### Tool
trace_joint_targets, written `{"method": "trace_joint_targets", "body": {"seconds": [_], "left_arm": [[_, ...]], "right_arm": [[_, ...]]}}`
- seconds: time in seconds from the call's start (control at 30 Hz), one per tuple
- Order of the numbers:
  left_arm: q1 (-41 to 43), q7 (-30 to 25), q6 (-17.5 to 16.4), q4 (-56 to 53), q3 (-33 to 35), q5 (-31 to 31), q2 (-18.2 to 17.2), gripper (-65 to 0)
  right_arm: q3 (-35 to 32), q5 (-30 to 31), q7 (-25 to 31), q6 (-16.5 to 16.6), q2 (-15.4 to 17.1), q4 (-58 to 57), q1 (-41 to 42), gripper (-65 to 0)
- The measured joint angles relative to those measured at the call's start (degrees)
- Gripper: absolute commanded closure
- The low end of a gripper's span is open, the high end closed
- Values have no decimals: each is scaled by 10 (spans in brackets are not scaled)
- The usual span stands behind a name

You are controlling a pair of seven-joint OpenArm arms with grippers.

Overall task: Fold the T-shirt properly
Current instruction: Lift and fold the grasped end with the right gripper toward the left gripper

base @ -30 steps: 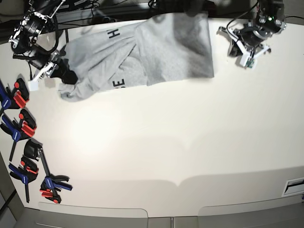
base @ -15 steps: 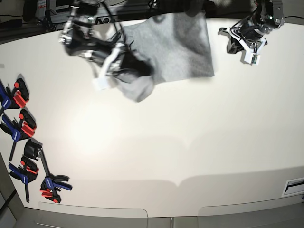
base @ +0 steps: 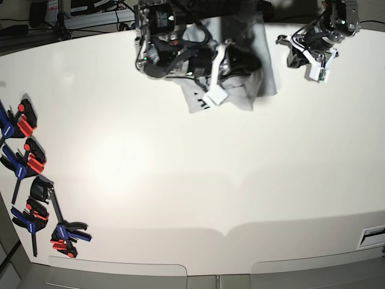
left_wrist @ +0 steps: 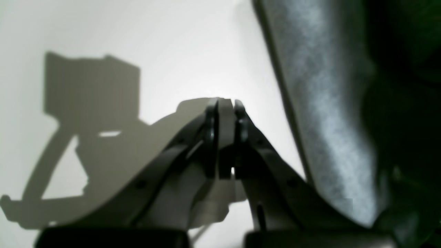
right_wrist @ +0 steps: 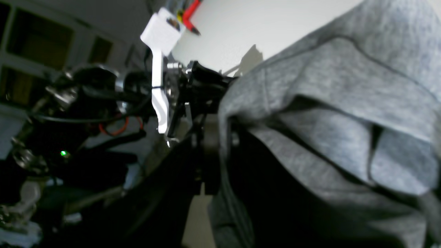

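We see the T-shirt (base: 260,66) bunched at the far edge of the desk (base: 192,180). Our right gripper (right_wrist: 220,137) is clamped on a fold of its grey cloth. Our left gripper (left_wrist: 225,110) is closed on nothing, just beside the shirt's edge.

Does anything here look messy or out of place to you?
The T-shirt looks bunched rather than flat: the right gripper is clamped on a fold, leaving lumpy layers at the table's far edge. The left gripper is shut and empty beside it. Nothing looks spilled or damaged.
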Motion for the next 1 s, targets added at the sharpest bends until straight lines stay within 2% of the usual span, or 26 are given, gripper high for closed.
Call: {"method": "trace_joint_targets", "body": {"seconds": [0.1, 0.17, 0.23, 0.3, 0.47, 0.57, 0.67, 0.8, 0.87, 0.97, 1.0], "left_arm": [[0, 0, 0, 0, 0, 0, 3, 0], [0, 0, 0, 0, 0, 0, 7, 0], [0, 0, 0, 0, 0, 0, 9, 0], [0, 0, 0, 0, 0, -6, 9, 0], [0, 0, 0, 0, 0, -11, 9, 0], [0, 7, 0, 8, -4, -10, 9, -35], [1, 26, -11, 39, -22, -2, 11, -69], [12, 30, -13, 123, -75, -2, 10, -86], [22, 29, -15, 172, -97, -31, 10, -139], [50, 63, -54, 224, -104, -84, 9, -229], [57, 76, -65, 230, -98, -102, 10, -237]], "right_arm": [[-29, -1, 0, 0, 0, 0, 0, -10], [-44, 0, 0, 0, 0, 0, 0, -135], [-54, -1, 5, 0, 1, 0, 0, -209], [-63, 6, 14, 0, 1, 0, 0, -213], [-72, 151, 10, 0, 1, 0, 2, -212], [-72, 182, 1, 0, 1, 2, 15, -212], [-55, 156, -1, 0, 0, 13, 45, -212], [20, 87, 16, 0, 0, 21, 91, -212], [68, 36, 22, 0, 0, 21, 105, -212], [123, -20, 28, -3, 0, 21, 120, -212], [134, -31, 41, -18, 3, 21, 123, -212]]}}
